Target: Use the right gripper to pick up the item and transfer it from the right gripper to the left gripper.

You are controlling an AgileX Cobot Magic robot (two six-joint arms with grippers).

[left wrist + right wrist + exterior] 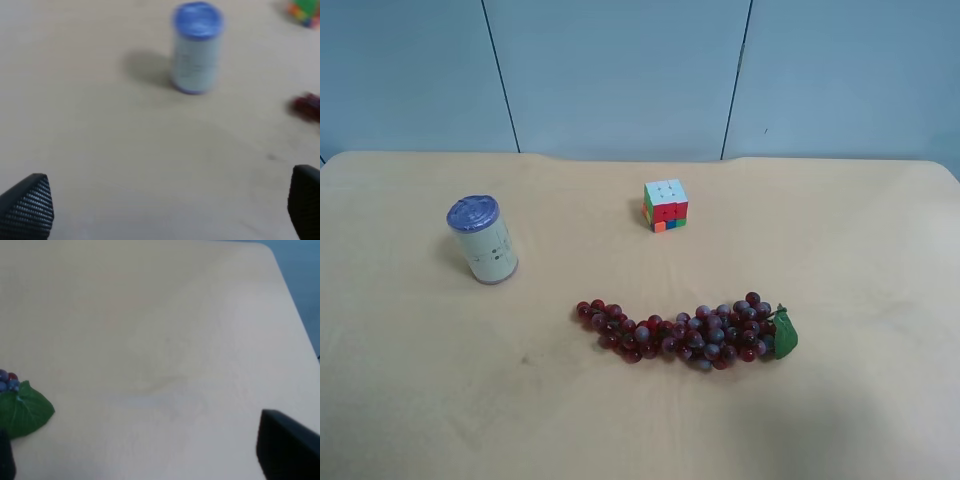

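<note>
The item, a cream-white can with a purple-blue lid, stands upright on the tan table at the exterior high view's left. It also shows in the left wrist view, well ahead of the left gripper, whose black fingertips stand wide apart with nothing between them. The right gripper is open and empty over bare table; only its finger edges show. Neither arm shows in the exterior high view.
A multicoloured puzzle cube sits at the table's middle back. A bunch of red-purple grapes with a green leaf lies in front of it. The table's far edge meets a blue-grey wall.
</note>
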